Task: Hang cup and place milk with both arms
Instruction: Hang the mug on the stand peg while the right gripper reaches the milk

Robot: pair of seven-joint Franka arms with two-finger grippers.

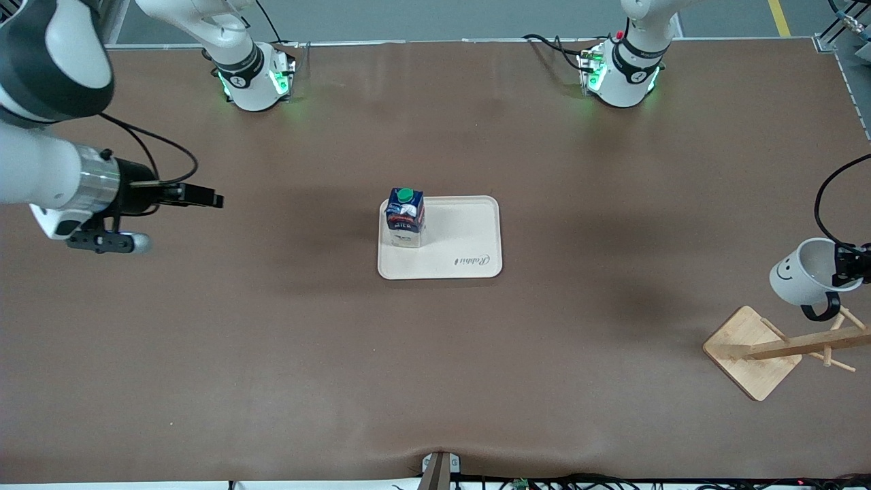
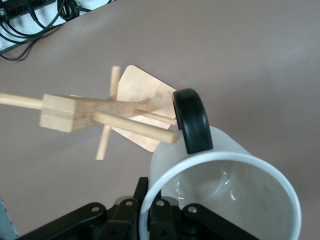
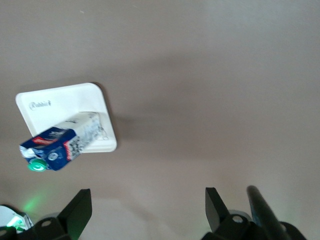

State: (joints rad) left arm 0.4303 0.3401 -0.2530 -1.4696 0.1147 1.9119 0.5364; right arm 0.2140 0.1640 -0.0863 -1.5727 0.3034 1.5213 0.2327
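The white cup (image 1: 803, 273) with its smiley face hangs tilted in my left gripper (image 1: 846, 267), which is shut on its rim, over the wooden rack (image 1: 752, 350) at the left arm's end of the table. In the left wrist view, the cup (image 2: 225, 200) has its black handle (image 2: 192, 120) right at the tip of a rack peg (image 2: 135, 127), and the gripper (image 2: 150, 212) pinches the rim. The milk (image 1: 405, 216) stands upright on the cream tray (image 1: 469, 238) at mid-table. My right gripper (image 1: 207, 199) is open and empty above the table toward the right arm's end. The right wrist view shows the milk (image 3: 55, 145), the tray (image 3: 65, 102) and the open gripper (image 3: 147, 207).
The rack has several pegs on a slanting post (image 1: 810, 344) and a square wooden base. The arms' green-lit bases (image 1: 255, 78) stand along the table's edge farthest from the camera. Cables lie off the table's near edge.
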